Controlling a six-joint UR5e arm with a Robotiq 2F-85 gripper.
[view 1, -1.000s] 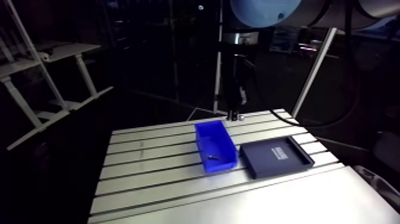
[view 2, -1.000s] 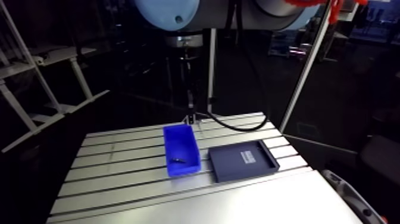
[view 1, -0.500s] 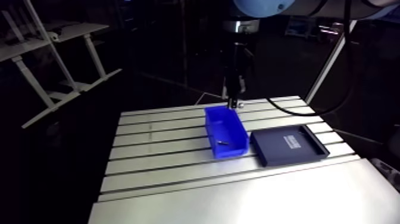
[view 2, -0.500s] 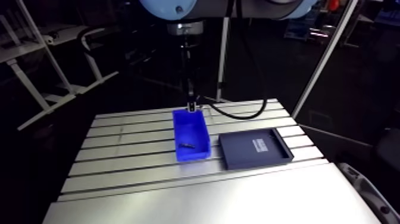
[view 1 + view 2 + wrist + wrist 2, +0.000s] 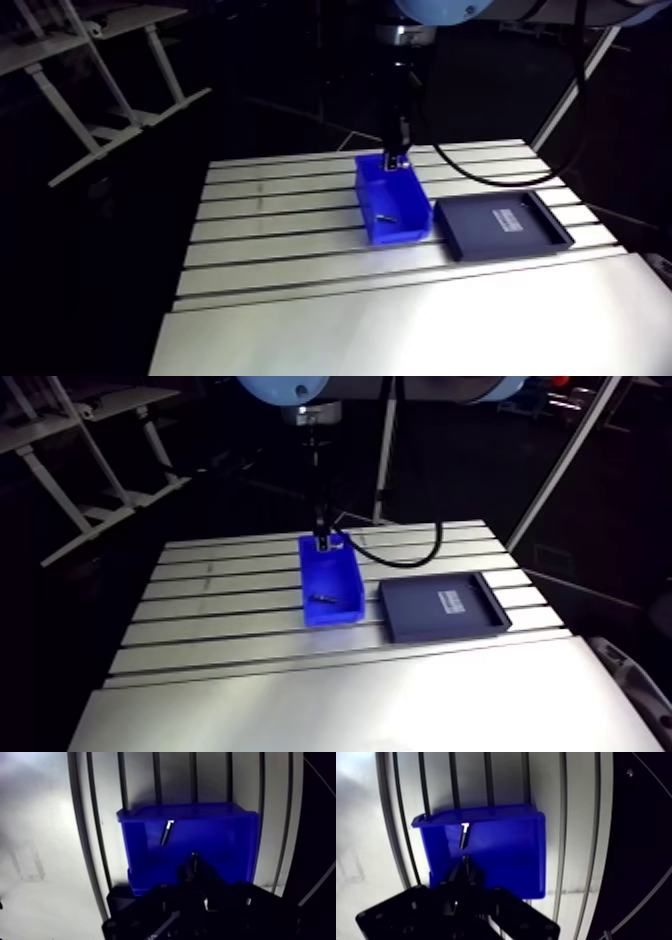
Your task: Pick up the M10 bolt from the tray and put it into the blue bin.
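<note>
A small dark M10 bolt (image 5: 166, 832) lies loose on the floor of the blue bin (image 5: 396, 236), also seen as the bolt (image 5: 383, 214) in the arm view. My gripper (image 5: 194, 863) hangs over the bin's far end, the gripper (image 5: 397, 160) just above the rim. Its fingers are pressed together with nothing between them, and the bolt lies a little ahead of the fingertips. The dark tray (image 5: 545, 240) beside the bin shows only a pale label on its floor.
Bin and tray stand side by side in the middle of the slotted aluminium table (image 5: 280, 250). A smooth bright sheet (image 5: 400, 330) covers the table's near part. The table edge drops off just beyond the bin's far end.
The arm view has shifted, so the whole scene sits differently. The gripper now stands over the bin's far end rather than behind it. The bolt has stayed in the bin.
</note>
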